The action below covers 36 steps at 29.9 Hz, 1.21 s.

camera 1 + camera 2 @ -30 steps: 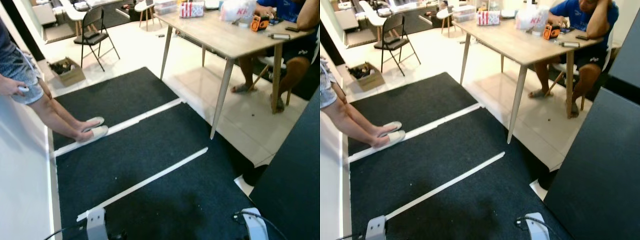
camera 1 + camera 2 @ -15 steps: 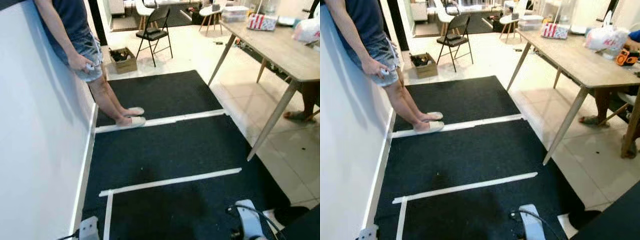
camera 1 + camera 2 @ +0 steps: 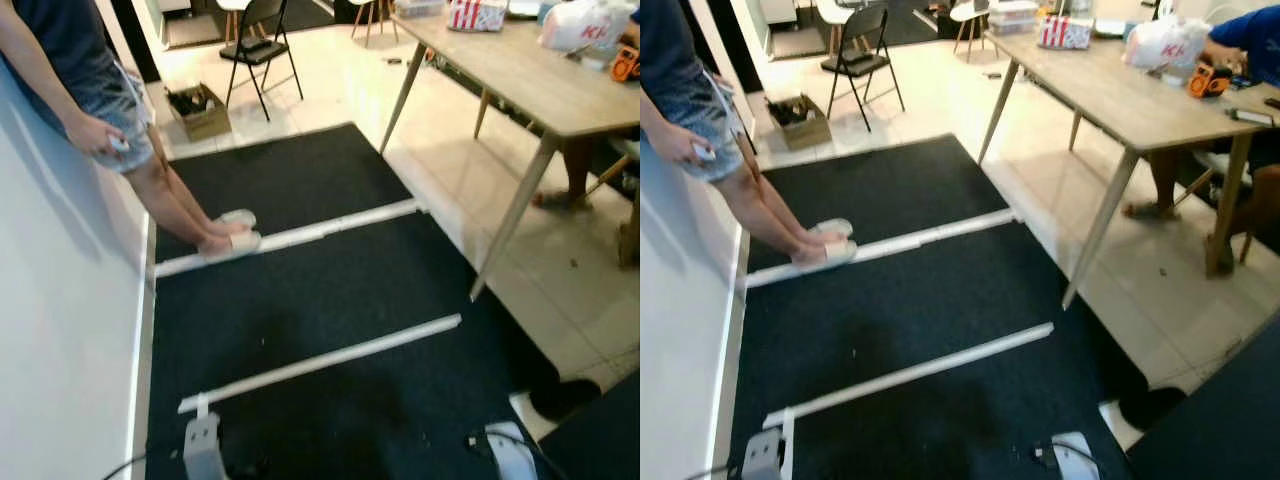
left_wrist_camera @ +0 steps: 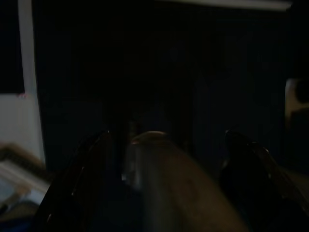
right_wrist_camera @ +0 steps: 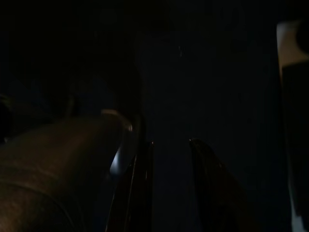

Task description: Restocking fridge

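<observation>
No groceries can be made out. The fridge's dark flat side (image 3: 1215, 415) rises at the lower right, close to me. Both arms hang low over the black mat (image 3: 330, 300), their silver wrists at the bottom edge, left (image 3: 200, 448) and right (image 3: 508, 450). In the dark left wrist view, my left gripper (image 4: 166, 133) is open with its fingers wide apart, and a pale rounded shape lies blurred between them. My right gripper (image 5: 169, 141) shows a narrow gap between its fingers, with nothing seen in it.
A person (image 3: 90, 80) in pale slippers (image 3: 230, 238) leans on the white wall (image 3: 60, 330) at the left. A wooden table (image 3: 520, 85) stands right, a seated person (image 3: 1240, 40) behind it. Beyond the white floor strips (image 3: 320, 360) are a folding chair (image 3: 255, 45) and a cardboard box (image 3: 200, 110).
The whole view swung left toward the wall and person, then partly back right, so the camera turned. The person and table keep their places; my hanging arms have shifted a little.
</observation>
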Available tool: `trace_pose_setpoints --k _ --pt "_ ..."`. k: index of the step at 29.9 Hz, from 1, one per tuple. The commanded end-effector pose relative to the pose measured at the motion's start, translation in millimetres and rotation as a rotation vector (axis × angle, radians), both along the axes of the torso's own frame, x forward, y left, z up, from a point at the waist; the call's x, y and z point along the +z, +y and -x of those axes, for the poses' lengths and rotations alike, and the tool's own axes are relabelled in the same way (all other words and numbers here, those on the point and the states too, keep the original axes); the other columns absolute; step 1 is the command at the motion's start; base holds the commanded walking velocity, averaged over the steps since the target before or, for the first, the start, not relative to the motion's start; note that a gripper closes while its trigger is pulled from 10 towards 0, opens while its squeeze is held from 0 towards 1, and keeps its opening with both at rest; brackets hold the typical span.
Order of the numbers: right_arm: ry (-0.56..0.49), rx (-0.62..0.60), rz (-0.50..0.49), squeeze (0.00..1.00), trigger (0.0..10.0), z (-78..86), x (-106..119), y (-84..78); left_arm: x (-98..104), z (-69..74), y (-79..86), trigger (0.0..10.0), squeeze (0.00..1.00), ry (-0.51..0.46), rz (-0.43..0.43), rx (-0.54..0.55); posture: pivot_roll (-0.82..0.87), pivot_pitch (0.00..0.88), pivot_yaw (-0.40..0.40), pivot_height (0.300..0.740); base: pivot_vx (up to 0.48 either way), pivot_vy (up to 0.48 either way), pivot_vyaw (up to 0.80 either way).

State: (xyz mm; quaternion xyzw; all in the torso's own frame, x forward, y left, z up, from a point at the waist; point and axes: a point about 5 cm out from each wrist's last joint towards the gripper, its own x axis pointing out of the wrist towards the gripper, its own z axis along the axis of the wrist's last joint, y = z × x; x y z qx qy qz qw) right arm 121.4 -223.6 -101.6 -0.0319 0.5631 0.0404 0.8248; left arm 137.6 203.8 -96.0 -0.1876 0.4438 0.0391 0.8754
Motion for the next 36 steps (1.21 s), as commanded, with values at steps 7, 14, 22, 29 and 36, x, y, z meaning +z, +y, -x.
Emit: trace_pose_setpoints --k 7,14,22,29,36 --pt "-0.012 0.024 -0.006 0.00 10.0 -7.7 1 6.4 1 -1.5 4.9 10.0 0.00 0.003 -0.016 0.006 -0.07 0.000 0.024 0.740 0.403 0.000 0.00" --pt "0.003 0.020 -0.008 0.00 10.0 -10.3 2 5.8 -1 1.7 0.3 10.0 0.00 0.017 -0.003 0.012 -0.07 0.000 0.009 0.740 0.398 0.000 -0.48" --pt "-0.034 0.024 -0.006 0.00 10.0 -24.3 7 6.6 0 -2.6 -5.0 10.0 0.00 0.010 0.009 0.011 -0.07 0.000 0.002 0.740 0.395 0.000 -0.38" --pt "-0.023 0.031 -0.011 0.00 10.0 -20.0 4 10.5 -1 -0.7 -2.0 10.0 0.00 0.012 0.003 0.006 -0.07 0.000 0.011 0.740 0.394 0.000 0.00" --pt "0.023 0.064 0.000 0.00 10.0 -9.1 0 11.2 -1 3.0 0.5 10.0 0.00 0.024 -0.004 -0.005 -0.07 0.000 0.015 0.740 0.396 0.000 -0.11"
